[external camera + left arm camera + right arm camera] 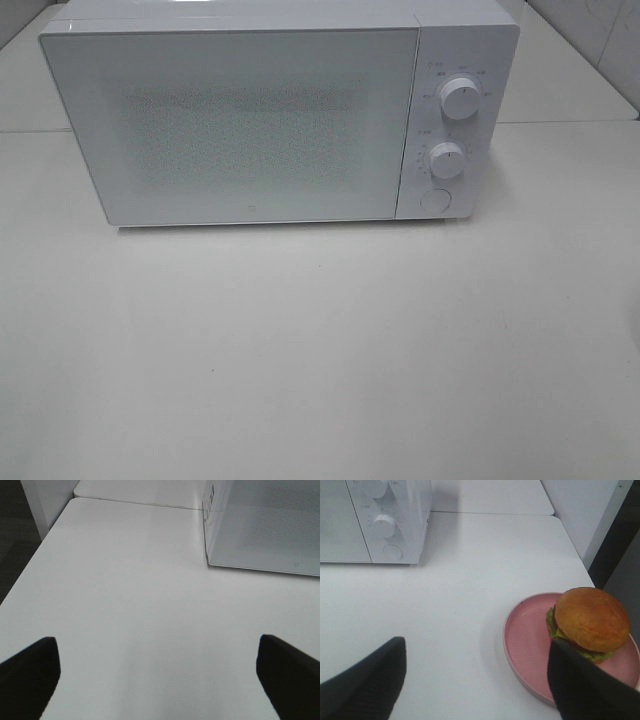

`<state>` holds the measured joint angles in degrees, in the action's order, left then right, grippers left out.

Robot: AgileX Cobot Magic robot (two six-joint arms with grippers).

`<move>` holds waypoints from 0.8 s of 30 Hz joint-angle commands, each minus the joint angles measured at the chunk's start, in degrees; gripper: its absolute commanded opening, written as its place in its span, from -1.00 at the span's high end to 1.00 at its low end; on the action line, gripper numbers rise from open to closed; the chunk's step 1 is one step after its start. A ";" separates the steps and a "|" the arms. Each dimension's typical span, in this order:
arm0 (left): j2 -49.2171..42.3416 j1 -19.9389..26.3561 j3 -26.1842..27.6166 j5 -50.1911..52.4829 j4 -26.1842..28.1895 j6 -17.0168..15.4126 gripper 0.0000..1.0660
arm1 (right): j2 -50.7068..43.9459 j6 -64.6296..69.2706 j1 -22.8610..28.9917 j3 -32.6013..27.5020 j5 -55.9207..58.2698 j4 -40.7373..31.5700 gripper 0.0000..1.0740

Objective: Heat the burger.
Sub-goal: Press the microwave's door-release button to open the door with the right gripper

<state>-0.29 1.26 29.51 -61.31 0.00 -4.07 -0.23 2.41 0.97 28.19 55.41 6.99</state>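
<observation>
The burger [591,618], a tan-brown bun with green and yellow filling, sits on a pink dish [526,636] on the white table, seen only in the right wrist view. My right gripper [476,649] hangs open above the table just short of the dish. One of its dark fingers [580,685] overlaps the dish's near rim in the picture, and nothing lies between the fingers. My left gripper [157,647] is wide open over bare table near the microwave's corner. Neither gripper shows in the exterior high view.
A white microwave [240,125] stands at the back of the table with its door shut. Two knobs [460,98] and a round button [434,198] are on its right panel. The table edge [580,555] runs close beside the dish.
</observation>
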 commanded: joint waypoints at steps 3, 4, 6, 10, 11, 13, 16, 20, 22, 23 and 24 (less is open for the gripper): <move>-1.32 -0.11 0.06 -0.06 0.46 -0.11 -0.92 | -1.66 0.34 -0.23 0.17 -0.46 -0.11 -0.43; -1.32 -0.11 0.06 -0.06 0.46 -0.11 -0.92 | -1.66 0.34 -0.23 0.17 -0.46 -0.11 -0.42; -1.32 -0.11 0.06 -0.06 0.46 -0.11 -0.92 | -1.66 0.34 -0.23 0.17 -0.46 -0.11 -0.43; -1.32 -0.11 0.06 -0.06 0.46 -0.11 -0.92 | -1.66 0.34 -0.23 0.17 -0.46 -0.11 -0.43; -1.32 -0.11 0.06 -0.06 0.46 -0.11 -0.92 | -1.66 0.34 -0.23 0.17 -0.46 -0.11 -0.43; -1.32 -0.11 0.06 -0.06 0.46 -0.11 -0.92 | -1.66 0.34 -0.23 0.17 -0.46 -0.11 -0.42; -1.32 -0.11 0.06 -0.06 0.46 -0.11 -0.92 | -1.66 0.34 -0.23 0.17 -0.46 -0.11 -0.42; -1.32 -0.11 0.06 -0.06 0.46 -0.11 -0.92 | -1.66 0.29 -0.23 0.17 -0.52 -0.11 -0.42; -1.32 -0.11 0.06 -0.06 0.46 -0.11 -0.92 | -1.66 0.29 -0.23 0.17 -0.63 -0.11 -0.41; -1.32 -0.11 0.06 -0.06 0.46 -0.11 -0.92 | -1.66 0.29 -0.23 0.23 -0.69 -0.11 -0.41; -1.32 -0.11 0.06 -0.06 0.46 -0.11 -0.92 | -1.66 0.29 -0.23 0.23 -0.69 -0.11 -0.41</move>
<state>-0.29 1.26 29.51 -61.31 0.00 -4.07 -0.23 2.81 0.97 28.19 55.41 6.76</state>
